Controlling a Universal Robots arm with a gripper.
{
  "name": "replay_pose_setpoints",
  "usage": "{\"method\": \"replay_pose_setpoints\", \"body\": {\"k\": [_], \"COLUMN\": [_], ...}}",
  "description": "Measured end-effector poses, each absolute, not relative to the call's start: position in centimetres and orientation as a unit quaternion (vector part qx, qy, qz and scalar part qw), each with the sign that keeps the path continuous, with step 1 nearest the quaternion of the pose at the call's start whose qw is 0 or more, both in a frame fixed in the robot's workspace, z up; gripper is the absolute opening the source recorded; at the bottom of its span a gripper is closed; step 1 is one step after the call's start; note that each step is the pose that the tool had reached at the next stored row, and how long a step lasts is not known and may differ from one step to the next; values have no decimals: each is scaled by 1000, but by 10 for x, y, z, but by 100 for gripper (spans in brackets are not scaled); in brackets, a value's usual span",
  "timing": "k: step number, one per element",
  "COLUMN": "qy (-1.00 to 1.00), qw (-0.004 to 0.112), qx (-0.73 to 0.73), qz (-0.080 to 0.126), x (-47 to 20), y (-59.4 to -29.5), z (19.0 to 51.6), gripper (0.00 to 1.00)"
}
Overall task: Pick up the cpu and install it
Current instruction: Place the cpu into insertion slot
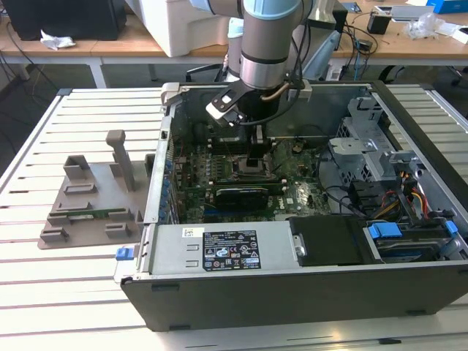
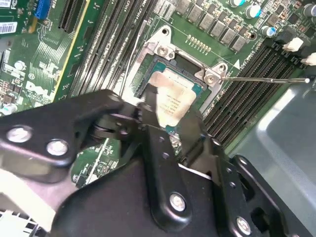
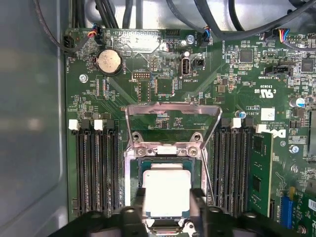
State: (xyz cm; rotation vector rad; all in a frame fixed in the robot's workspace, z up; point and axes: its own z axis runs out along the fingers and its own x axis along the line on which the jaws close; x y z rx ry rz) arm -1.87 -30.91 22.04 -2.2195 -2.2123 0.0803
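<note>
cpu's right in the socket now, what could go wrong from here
The cpu sits below the jaws in the open socket; if it lies tilted or off-square, it may jam or harm the socket. The raised load plate and its thin lever stand close to the jaws, so a sideways shift could snag them.

The computer case [image 1: 292,292] lies open on the slatted worktop [image 1: 88,285], with a parts holder [image 1: 91,205] just beside it at the exterior view's left. Inside, the power supply [image 1: 219,252] runs along the case's front wall in that view, and the drive cage [image 1: 409,234] sits at its right end. Behind them the motherboard [image 3: 237,74] lies flat. Memory slots [image 3: 96,173] flank the socket [image 3: 129,163] on two sides. The hand [image 3: 167,210] hangs over the socket, the cpu [image 3: 166,190] lying in it below the open fingers [image 3: 198,207].
</note>
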Motion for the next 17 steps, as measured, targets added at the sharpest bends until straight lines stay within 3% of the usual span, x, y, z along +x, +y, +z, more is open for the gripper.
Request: {"method": "replay_pose_setpoints", "body": {"k": [2,3,4,6,17], "qy": [-706,-706,-706,-706,-708], "qw": [3,3,3,4,6], "qx": [-708,-708,-708,-708,-706], "qz": [26,26,26,27,29], "x": [-19,-19,-19,-19,-12], "y": [-309,-309,-309,-310,-310], "z": [221,220,220,215,204], "gripper": [36,24,24,11,11]}}
